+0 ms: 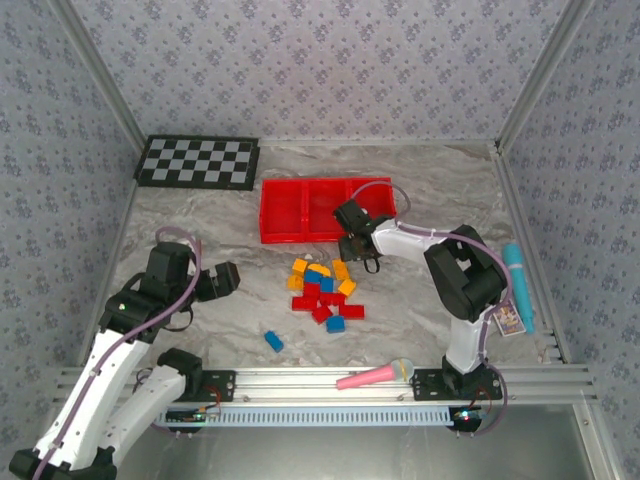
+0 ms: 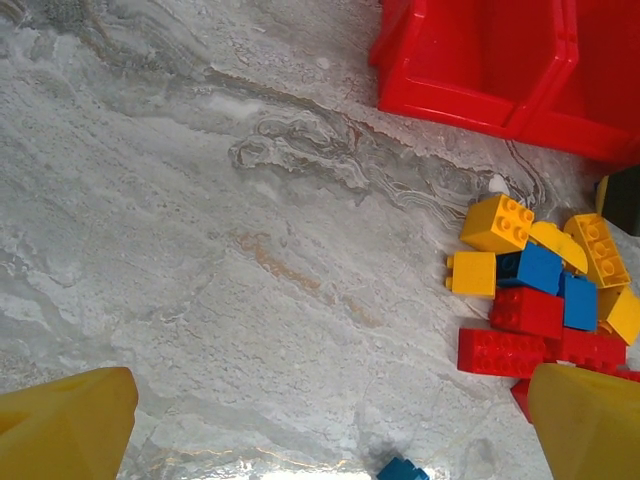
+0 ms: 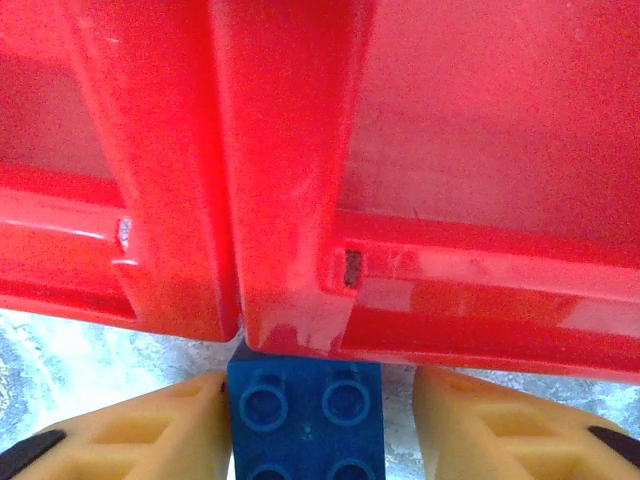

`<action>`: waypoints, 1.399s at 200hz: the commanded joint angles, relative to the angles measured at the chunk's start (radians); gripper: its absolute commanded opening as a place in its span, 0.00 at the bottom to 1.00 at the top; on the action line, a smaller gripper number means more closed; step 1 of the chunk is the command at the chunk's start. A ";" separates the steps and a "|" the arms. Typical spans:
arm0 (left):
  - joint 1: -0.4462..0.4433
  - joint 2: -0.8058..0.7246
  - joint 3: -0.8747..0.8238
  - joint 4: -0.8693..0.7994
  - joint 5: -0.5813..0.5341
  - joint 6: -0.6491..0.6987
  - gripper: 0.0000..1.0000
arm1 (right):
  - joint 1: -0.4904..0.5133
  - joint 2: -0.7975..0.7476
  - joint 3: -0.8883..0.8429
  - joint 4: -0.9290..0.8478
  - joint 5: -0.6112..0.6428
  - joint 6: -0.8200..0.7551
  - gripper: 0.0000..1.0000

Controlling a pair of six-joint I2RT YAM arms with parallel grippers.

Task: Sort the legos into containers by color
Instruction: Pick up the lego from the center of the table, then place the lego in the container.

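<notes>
The red tray [image 1: 300, 210] with three compartments lies at the back middle of the table. In front of it is a pile of red, blue and orange-yellow legos [image 1: 322, 290] [image 2: 540, 290]. One blue brick [image 1: 273, 341] [image 2: 402, 469] lies apart, nearer the arms. My right gripper [image 1: 355, 240] [image 3: 320, 385] is at the tray's front wall [image 3: 290, 150], its fingers either side of a blue brick [image 3: 305, 420]. The left finger touches it; a gap shows at the right finger. My left gripper [image 1: 225, 280] [image 2: 325, 410] hangs open over bare table left of the pile.
A black-and-white checkerboard [image 1: 198, 161] lies at the back left. A pink microphone-shaped toy [image 1: 365, 378] rests at the near edge. A teal cylinder [image 1: 518, 285] and a small card [image 1: 508, 320] lie along the right wall beside the right arm.
</notes>
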 commanded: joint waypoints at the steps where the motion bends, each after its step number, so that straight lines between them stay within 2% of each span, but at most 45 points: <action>1: -0.004 -0.028 0.034 -0.022 -0.048 0.007 1.00 | 0.006 0.006 0.011 -0.024 0.024 -0.010 0.47; 75: -0.006 -0.060 0.034 -0.018 -0.052 0.008 1.00 | 0.010 -0.016 0.001 -0.019 0.032 -0.014 0.32; 90: -0.006 -0.064 0.034 -0.014 -0.044 0.007 1.00 | 0.019 -0.050 -0.012 -0.021 0.031 -0.014 0.27; 137: -0.006 -0.115 0.031 0.005 -0.011 0.007 1.00 | 0.063 -0.230 -0.022 -0.088 0.069 -0.017 0.23; 170: -0.006 -0.181 0.015 0.063 0.059 0.013 1.00 | 0.036 -0.318 0.014 -0.117 0.065 -0.062 0.22; 201: -0.006 -0.226 0.005 0.099 0.116 0.022 1.00 | -0.060 -0.263 0.128 -0.135 0.024 -0.128 0.21; 238: -0.006 -0.171 0.005 0.153 0.325 0.039 1.00 | -0.173 -0.146 0.206 -0.107 -0.084 -0.138 0.20; 257: -0.006 -0.151 0.004 0.149 0.352 0.049 1.00 | -0.199 -0.101 0.225 -0.088 -0.113 -0.140 0.21; 280: -0.006 -0.153 -0.003 0.139 0.328 0.054 1.00 | -0.213 -0.060 0.239 -0.083 -0.133 -0.138 0.25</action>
